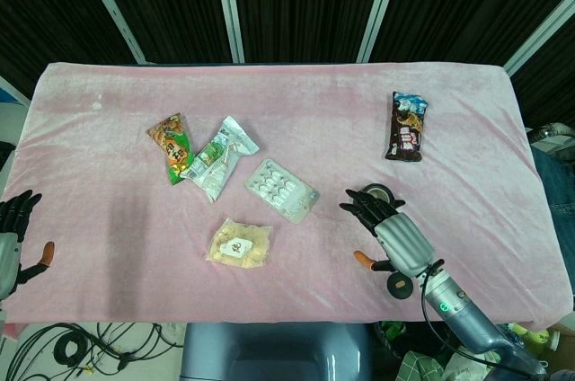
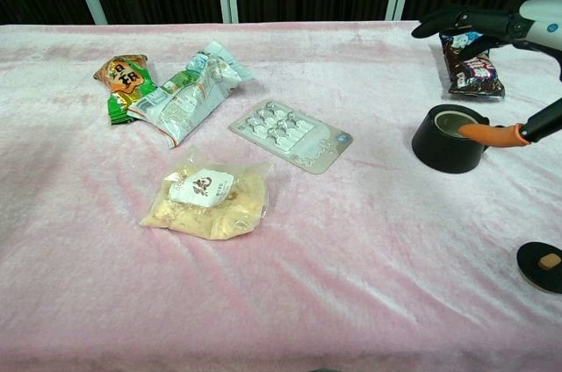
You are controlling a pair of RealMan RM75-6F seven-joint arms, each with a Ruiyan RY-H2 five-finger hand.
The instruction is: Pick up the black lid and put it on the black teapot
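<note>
One black lid [image 2: 541, 266] on cloth (uncovered black teapot [image 2: 448, 139] beyond), below right hand [image 1: 388, 224].

In the head view the right hand [image 1: 388, 224] covers most of the black teapot [image 1: 377, 192], and the black lid [image 1: 400, 287] peeks out beneath its wrist. The left hand [image 1: 13, 228] is cropped at the frame edge (likewise the lid [image 2: 542, 267] in the chest view).

The black teapot [image 2: 450, 138] stands upright and uncovered on the pink cloth, its flat black lid [image 2: 541, 266] lying apart nearer the table's front edge.
</note>
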